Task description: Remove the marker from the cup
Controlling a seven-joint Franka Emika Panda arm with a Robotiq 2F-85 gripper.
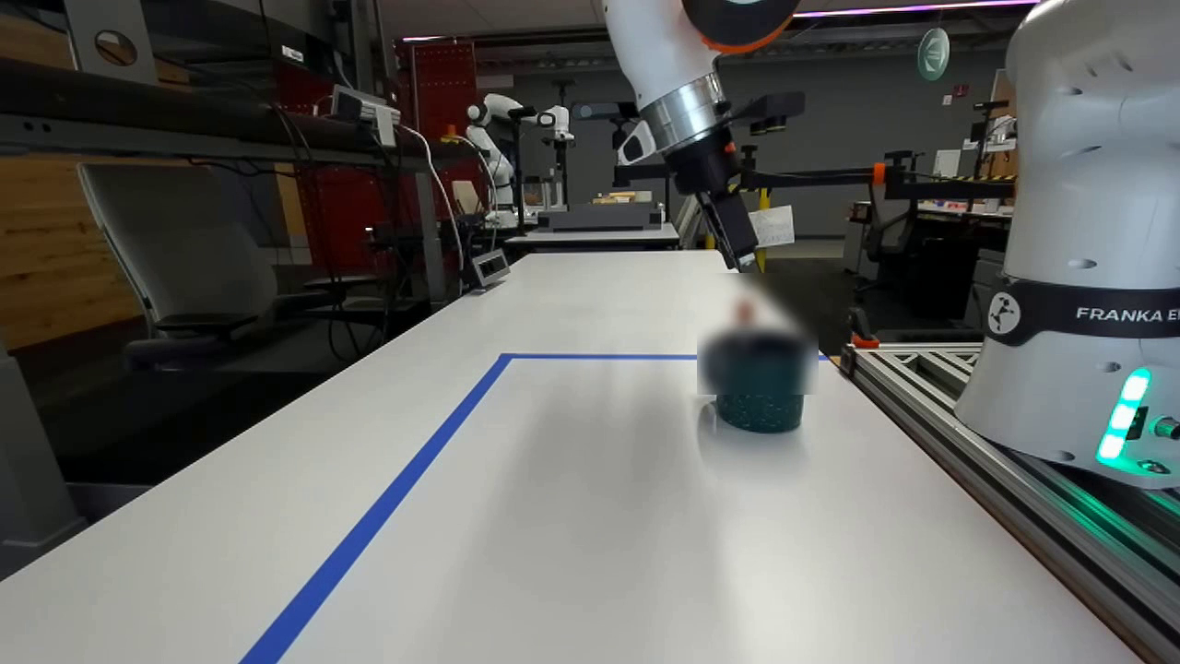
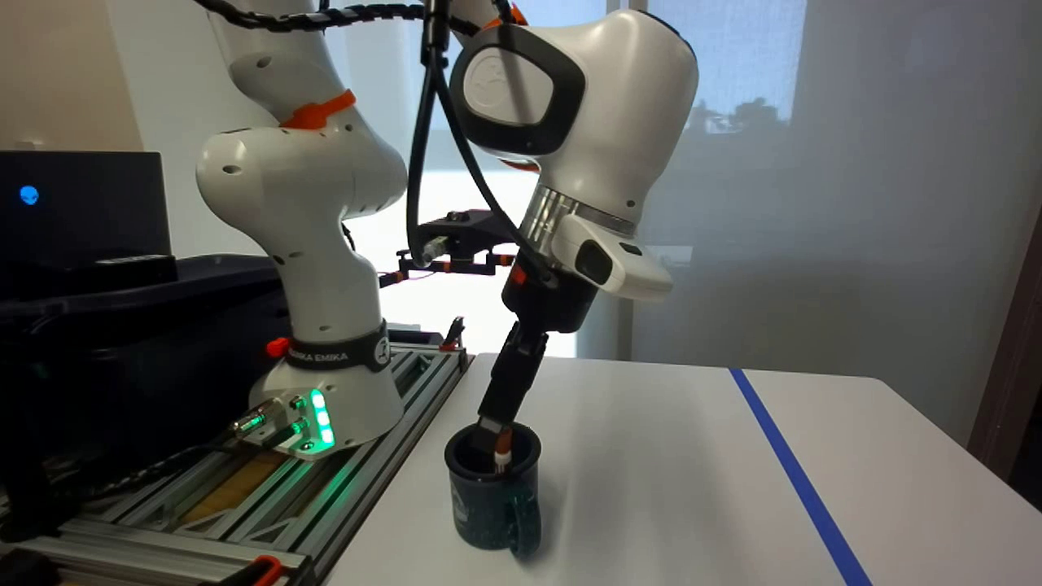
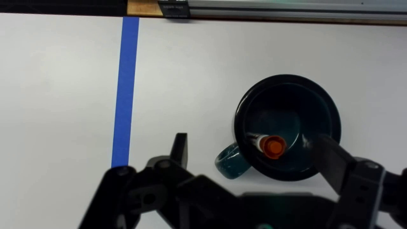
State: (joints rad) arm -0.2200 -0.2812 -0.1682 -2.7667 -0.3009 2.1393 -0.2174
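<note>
The cup (image 3: 287, 176) is dark teal and stands upright on the white table; it also shows in both exterior views (image 1: 761, 412) (image 2: 488, 517). Its handle points to the lower left in the wrist view. The marker (image 3: 274, 148) leans inside the cup with its orange-red end up; that end also shows in an exterior view (image 2: 503, 449). It is a blurred reddish patch in an exterior view (image 1: 745, 314). My gripper (image 3: 252, 137) is open above the cup, one finger left of the cup, the other over its right rim. Contact with the cup cannot be told.
Blue tape (image 3: 125, 89) marks the table beside the cup. A metal rail (image 1: 959, 424) runs along the table's edge by the robot base (image 1: 1069, 387). A small grey device (image 1: 490, 267) stands at the table's far edge.
</note>
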